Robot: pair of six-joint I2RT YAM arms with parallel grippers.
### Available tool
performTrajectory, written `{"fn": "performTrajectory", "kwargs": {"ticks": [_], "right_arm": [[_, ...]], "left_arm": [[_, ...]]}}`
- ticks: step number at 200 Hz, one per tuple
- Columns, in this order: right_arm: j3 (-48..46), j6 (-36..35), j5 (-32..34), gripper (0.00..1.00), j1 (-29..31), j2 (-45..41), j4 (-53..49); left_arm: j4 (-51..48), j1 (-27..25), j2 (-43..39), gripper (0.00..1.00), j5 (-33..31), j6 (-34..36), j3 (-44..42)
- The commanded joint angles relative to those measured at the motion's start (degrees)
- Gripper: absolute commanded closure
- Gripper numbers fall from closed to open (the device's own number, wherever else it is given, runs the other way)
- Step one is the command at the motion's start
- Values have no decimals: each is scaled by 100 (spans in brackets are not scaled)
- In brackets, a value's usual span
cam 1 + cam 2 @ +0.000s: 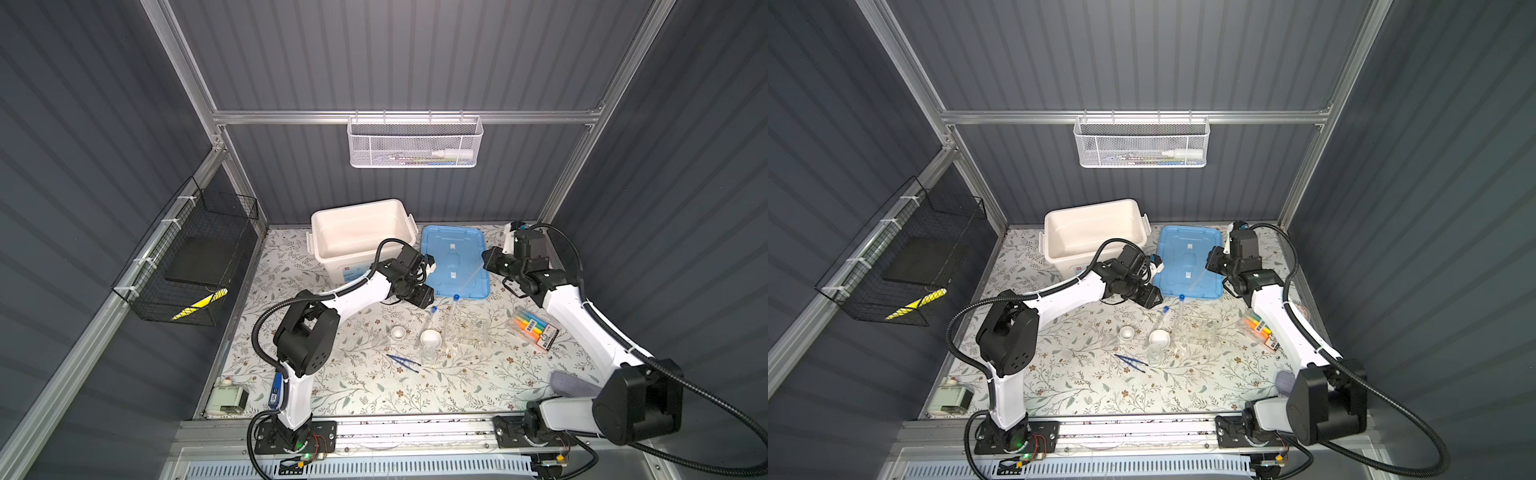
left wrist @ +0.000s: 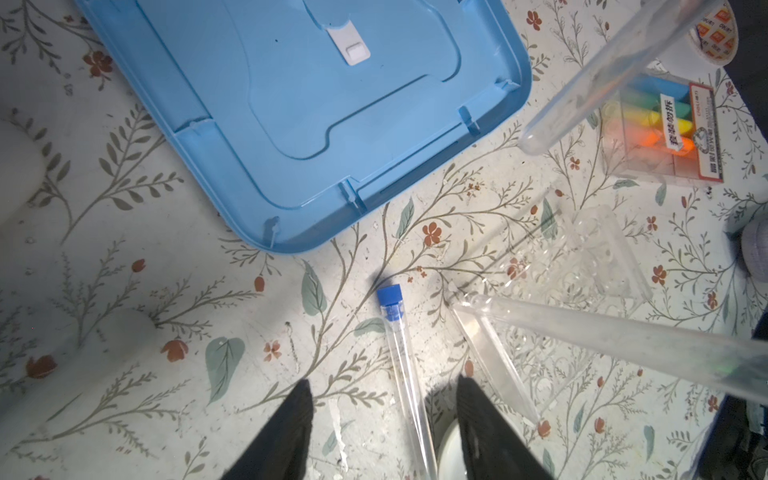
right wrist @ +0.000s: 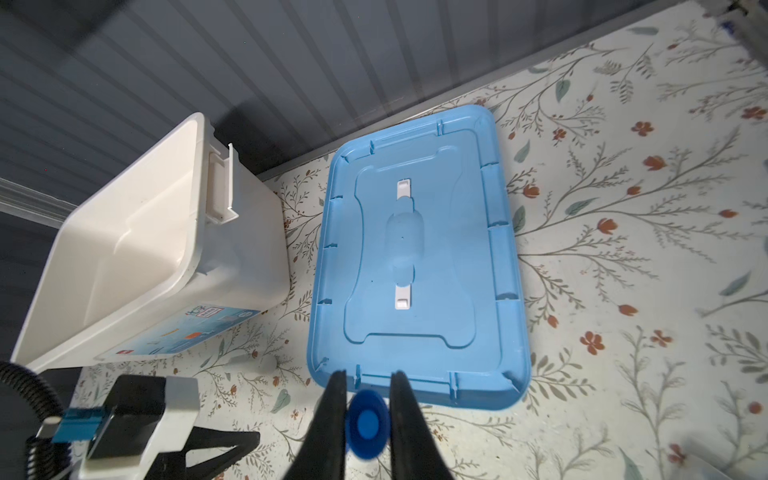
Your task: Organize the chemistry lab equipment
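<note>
Test tube (image 3: 367, 420) shows only its cap between clamping right fingers (image 3: 329, 419); left fingers (image 2: 286, 432) spread, empty.

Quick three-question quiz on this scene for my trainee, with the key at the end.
1. True or false: the right gripper is shut on a tube.
2. Where is the lid? A: on the table, beside the bin. B: shut on the bin. C: held aloft.
3. How many dishes are in view?
Key: 1 true. 2 A. 3 two.
</note>
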Motion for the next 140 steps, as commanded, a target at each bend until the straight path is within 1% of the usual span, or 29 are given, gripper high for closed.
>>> {"fn": "performTrajectory", "kwargs": {"ticks": [1,54,66,70,92,140], "right_arm": [[-229,-394,850,83,279,-337,-144],[-834,-560,1956,83,1054,-1107,-24],[-955,-601,2185,83,1227,-1139,47],[-988,-612,2257,83,1276,-1324,69],[-1130,-699,2528,82,1536,-1478,169],[-1346,-697,2805,82,1986,-1662,143]], "left_arm": [[-208,-37,-108,42,73,-265,-107],[-377,-60,-72,42,110,-499,-164],[-414,-68,-66,42,100,-503,-155],[-432,-67,-75,42,99,-508,-155],[-495,-94,-97,42,87,-529,-151],[-512,-136,-188,42,-22,-690,-286]]}}
